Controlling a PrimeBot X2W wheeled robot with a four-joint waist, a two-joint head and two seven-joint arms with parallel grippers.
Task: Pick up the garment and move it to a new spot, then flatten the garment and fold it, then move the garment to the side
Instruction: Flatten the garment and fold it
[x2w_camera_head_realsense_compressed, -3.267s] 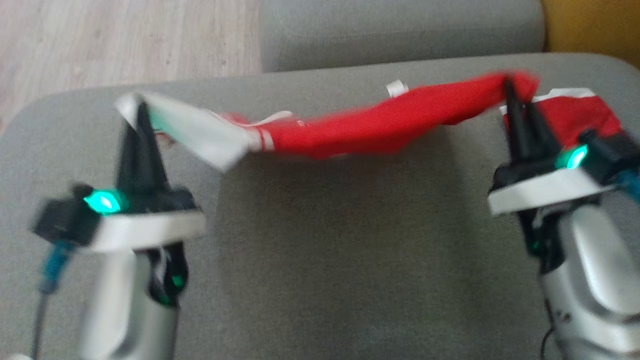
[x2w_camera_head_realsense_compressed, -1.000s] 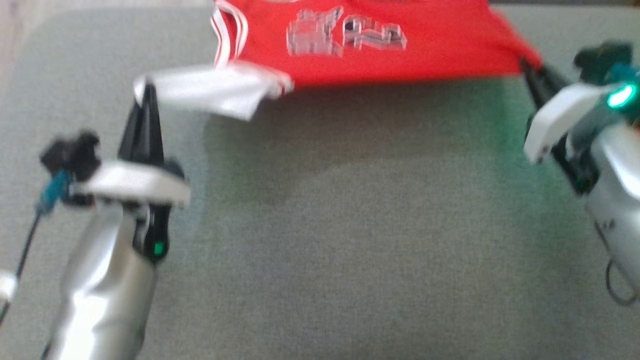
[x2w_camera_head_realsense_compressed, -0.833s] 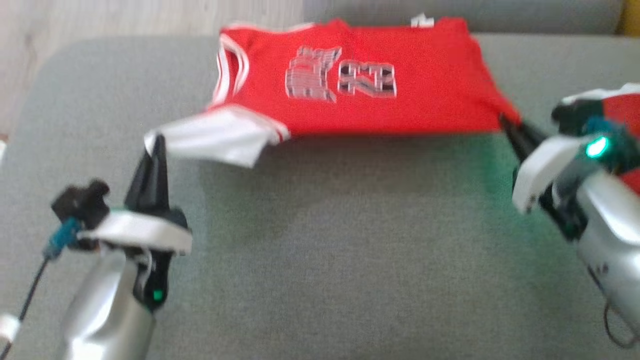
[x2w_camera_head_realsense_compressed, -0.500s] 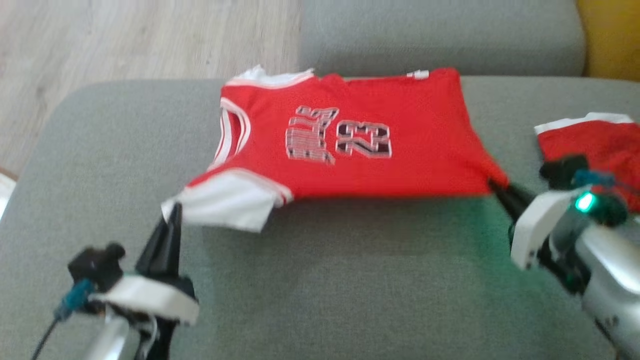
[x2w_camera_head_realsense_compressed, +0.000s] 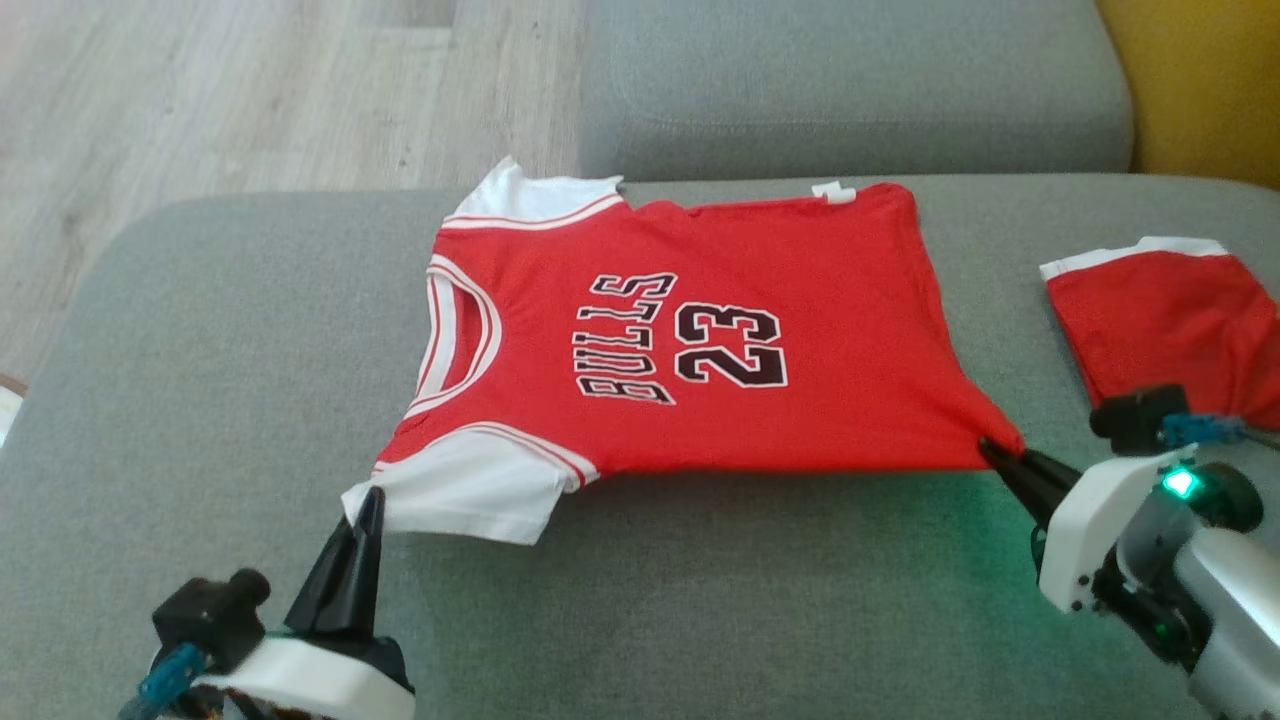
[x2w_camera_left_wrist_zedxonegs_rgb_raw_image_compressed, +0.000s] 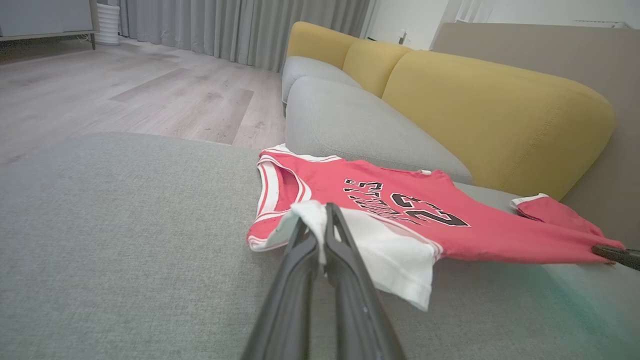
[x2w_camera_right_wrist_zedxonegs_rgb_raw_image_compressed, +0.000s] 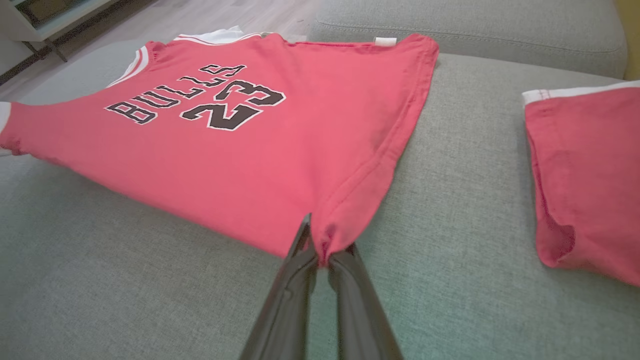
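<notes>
**Jersey spread on the cushion, both near corners pinched**

The garment (x2w_camera_head_realsense_compressed: 690, 340) is lying face up on the grey cushion (x2w_camera_head_realsense_compressed: 700, 620), with the black lettering and "23" showing. Most of it is resting on the fabric, but its near edge is being held a little above it. The left gripper (x2w_camera_head_realsense_compressed: 370, 497) is closed tightly on the near white corner. The right gripper (x2w_camera_head_realsense_compressed: 990, 450) is clamped on the near hem corner, which is being drawn out into a sharp point.

What could go wrong, in my judgement: both grips are taking only a small bit of cloth, so a stronger pull could make one corner slip out. The stretched hem corner is likely leaving a crease if it is released as it is. The white flap by the left fingers is hanging loose and could tuck under itself when it is lowered. A second red piece (x2w_camera_head_realsense_compressed: 1170, 320) is lying just beside the right arm – a wide sweep could drag it along.

The neck opening is pointing to the robot's left and the hem to its right, so the long axis is running left to right across the cushion – parallel to the sofa seat (x2w_camera_head_realsense_compressed: 850, 90) behind it.
</notes>
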